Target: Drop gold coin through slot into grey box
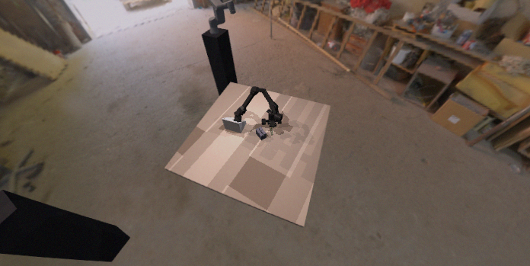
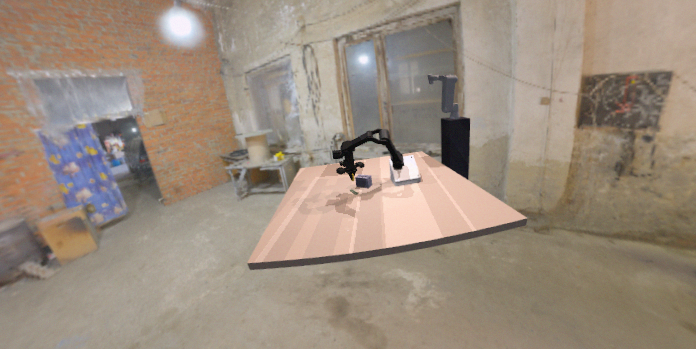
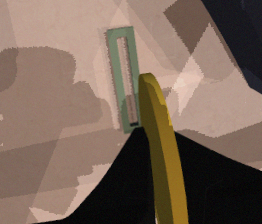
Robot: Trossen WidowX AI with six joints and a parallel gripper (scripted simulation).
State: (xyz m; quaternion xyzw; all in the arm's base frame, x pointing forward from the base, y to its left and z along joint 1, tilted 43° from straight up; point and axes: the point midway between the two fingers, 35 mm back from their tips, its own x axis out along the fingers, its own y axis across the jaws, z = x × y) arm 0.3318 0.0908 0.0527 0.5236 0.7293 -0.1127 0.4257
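Note:
The gold coin (image 3: pixel 163 150) (image 2: pixel 353 177) stands on edge between the fingers of my gripper (image 3: pixel 147 135) (image 2: pixel 352 174) (image 1: pixel 272 125), which is shut on it. The dark-green holder (image 3: pixel 113 65) (image 2: pixel 354 191) (image 1: pixel 272 132) lies on the table below, apart from the coin, and its long slot shows empty in the wrist view. The closed grey box (image 1: pixel 261 133) (image 2: pixel 364 181) stands beside the holder, and its dark side wall (image 3: pixel 234 45) shows at the upper right of the wrist view. The lid slot cannot be made out in the wrist view.
The arm's base stands by a pale grey slanted block (image 1: pixel 233 125) (image 2: pixel 411 174) on the table (image 1: pixel 225 158) (image 2: pixel 410 217), on the far side of the box from the holder. A black pillar (image 1: pixel 221 62) (image 2: pixel 455 147) bearing another grey arm stands beyond the table edge.

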